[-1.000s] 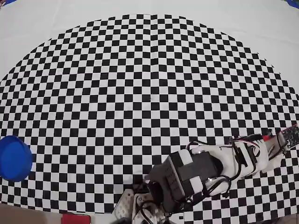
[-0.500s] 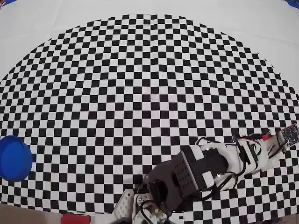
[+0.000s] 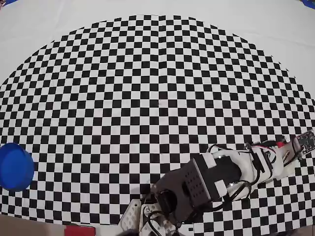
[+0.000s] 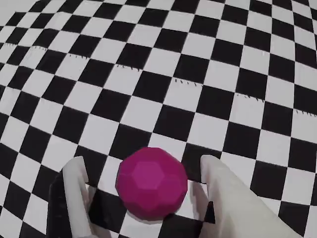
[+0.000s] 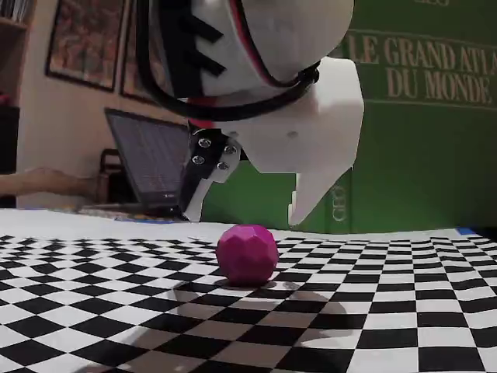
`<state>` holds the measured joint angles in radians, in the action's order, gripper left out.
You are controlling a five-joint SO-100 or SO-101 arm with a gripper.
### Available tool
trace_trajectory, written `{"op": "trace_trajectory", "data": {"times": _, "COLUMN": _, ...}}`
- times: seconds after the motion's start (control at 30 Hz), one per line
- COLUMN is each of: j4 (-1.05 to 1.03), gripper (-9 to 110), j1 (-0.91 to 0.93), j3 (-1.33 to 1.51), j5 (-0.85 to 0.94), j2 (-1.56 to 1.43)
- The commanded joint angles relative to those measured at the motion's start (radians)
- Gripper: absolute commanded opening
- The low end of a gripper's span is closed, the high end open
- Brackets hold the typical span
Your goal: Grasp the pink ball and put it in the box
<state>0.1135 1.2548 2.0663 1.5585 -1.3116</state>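
The pink ball is a faceted magenta sphere resting on the checkered mat. In the wrist view it lies between my two white fingers, with a gap on each side. My gripper is open around it. From the low fixed view the pink ball sits on the mat and the gripper hangs just above it, fingertips clear of its top. The box, a round blue container, stands at the left edge of the overhead view, far from my arm. In that view the arm hides the ball.
A red flat object lies at the bottom edge of the overhead view, left of the gripper. The checkered mat covers most of the table. A laptop and a green atlas stand behind the mat.
The arm has tipped lower and flatter over the mat near the bottom edge. The blue box has stayed where it was.
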Motion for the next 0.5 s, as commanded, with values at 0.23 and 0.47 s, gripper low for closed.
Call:
{"op": "trace_trajectory", "data": {"times": 0.23, "j4": 0.015, "gripper": 26, "j1": 0.018, "j3": -0.043, "j5": 0.008, "j2": 0.006}}
{"op": "trace_trajectory", "data": {"times": 0.47, "j4": 0.015, "gripper": 26, "j1": 0.021, "j3": -0.049, "j5": 0.011, "j2": 0.018}}
